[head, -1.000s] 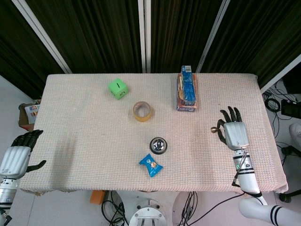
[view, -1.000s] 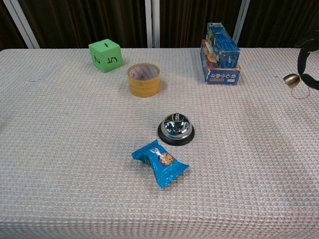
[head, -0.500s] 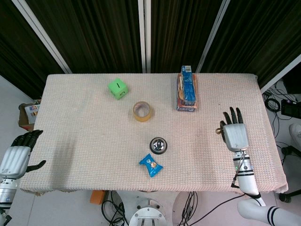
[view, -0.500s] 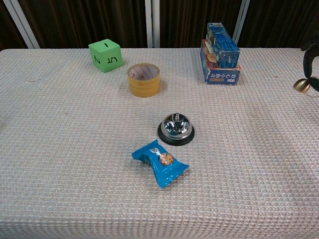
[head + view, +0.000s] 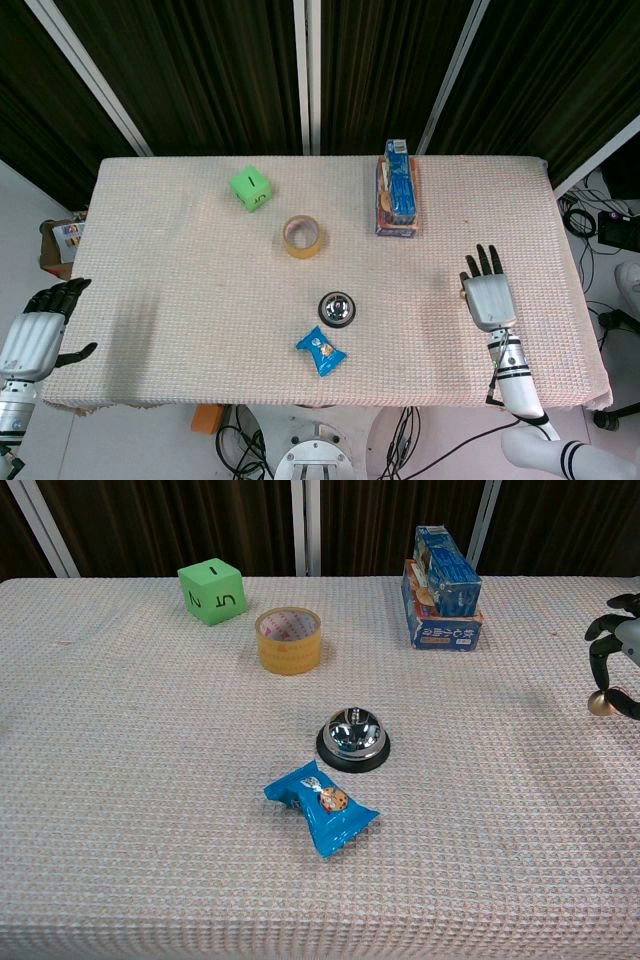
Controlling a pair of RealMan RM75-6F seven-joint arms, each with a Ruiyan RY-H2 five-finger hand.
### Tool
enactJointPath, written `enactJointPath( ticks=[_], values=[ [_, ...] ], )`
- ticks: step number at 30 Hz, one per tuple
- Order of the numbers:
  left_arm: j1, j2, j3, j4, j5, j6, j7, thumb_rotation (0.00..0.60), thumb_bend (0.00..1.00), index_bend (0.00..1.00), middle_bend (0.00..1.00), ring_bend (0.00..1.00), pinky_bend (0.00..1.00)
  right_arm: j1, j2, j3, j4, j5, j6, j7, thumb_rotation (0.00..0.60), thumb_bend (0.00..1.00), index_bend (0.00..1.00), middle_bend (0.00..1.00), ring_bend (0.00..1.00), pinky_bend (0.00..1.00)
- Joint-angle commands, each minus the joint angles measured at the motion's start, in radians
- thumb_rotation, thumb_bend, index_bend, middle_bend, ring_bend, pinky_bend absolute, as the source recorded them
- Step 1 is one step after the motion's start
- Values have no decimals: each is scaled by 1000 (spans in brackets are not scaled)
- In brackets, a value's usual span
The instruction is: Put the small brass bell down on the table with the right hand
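Observation:
The small brass bell [image 5: 601,703] shows at the far right of the chest view, low over the table [image 5: 150,780]. My right hand [image 5: 618,658] pinches it between a finger and the thumb. Whether it touches the cloth I cannot tell. In the head view my right hand [image 5: 487,296] is palm down over the table's right part and hides the bell. My left hand [image 5: 35,335] hangs off the table's left front corner, holding nothing, fingers loosely bent.
A silver desk bell [image 5: 352,737] and a blue snack packet [image 5: 321,807] lie mid-table. A tape roll [image 5: 288,638], a green cube [image 5: 212,590] and a blue box [image 5: 443,588] stand further back. The table's right edge [image 5: 575,270] is close to my right hand.
My right hand has carried the brass bell towards the front of the table and lower, closer to the cloth. The left hand has not moved.

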Motion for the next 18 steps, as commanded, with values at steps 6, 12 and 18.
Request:
enactJointPath(
  ticks=[6, 12, 18],
  values=[
    [1, 2, 0, 3, 0, 2, -5, 600, 148, 114, 111, 118, 176, 3, -20, -1, 23, 5, -13, -10, 600, 449, 858, 189, 0, 0],
    [2, 0, 0, 5, 1, 2, -7, 600, 148, 114, 111, 118, 176, 4, -25, -1, 32, 10, -22, -17, 600, 447, 836, 183, 0, 0],
    [2, 1, 0, 3, 2, 3, -5, 600, 148, 114, 113, 118, 176, 3, -19, -1, 29, 20, -35, -26, 600, 407, 774, 167, 0, 0]
  ],
)
